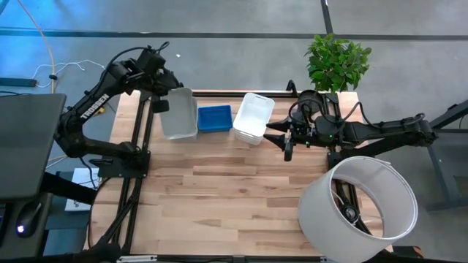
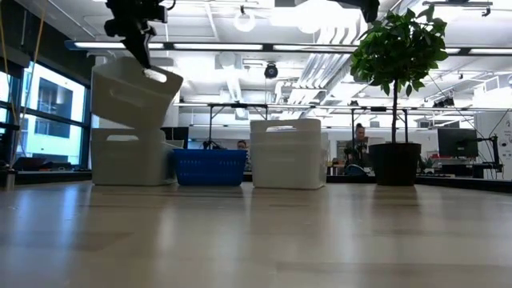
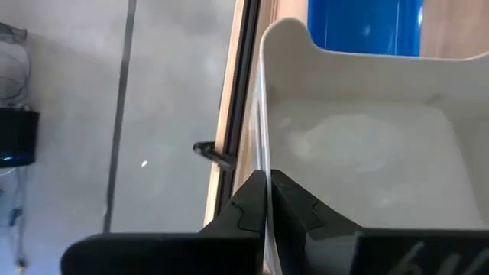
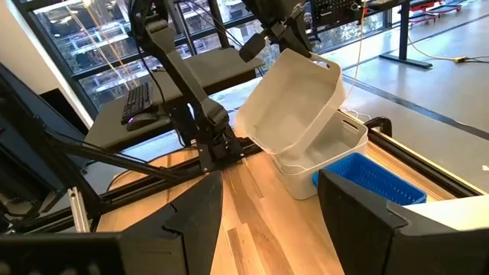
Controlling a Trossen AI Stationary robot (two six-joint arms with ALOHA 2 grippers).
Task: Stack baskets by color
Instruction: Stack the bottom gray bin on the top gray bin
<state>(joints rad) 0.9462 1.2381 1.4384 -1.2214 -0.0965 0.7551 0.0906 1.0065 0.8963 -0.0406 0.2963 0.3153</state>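
Observation:
My left gripper [image 1: 158,103] is shut on a pale translucent grey basket [image 2: 132,90], which tilts above a second grey basket [image 2: 128,157] at the table's far left. Beside them stand a blue perforated basket [image 1: 214,118] and a stack of white baskets [image 1: 253,117], all resting on their bottoms. My right gripper [image 1: 287,140] hovers open to the right of the white stack, holding nothing; its fingers frame the right wrist view [image 4: 267,221], where the tilted basket [image 4: 298,103] shows too. My left gripper pinches the tilted basket's thin side wall at its rim [image 3: 264,164], one finger inside the basket and one outside. The fingers come from above, slanting down from the table's left. The basket hangs tilted, its low end [image 4: 286,153] at the mouth of the grey basket beneath.
A potted plant [image 1: 338,60] stands at the far right corner. A large white cylinder [image 1: 358,208] stands upright at the near right. The near half of the wooden table [image 1: 219,212] is bare. A desk with a keyboard stands beyond the table's left edge.

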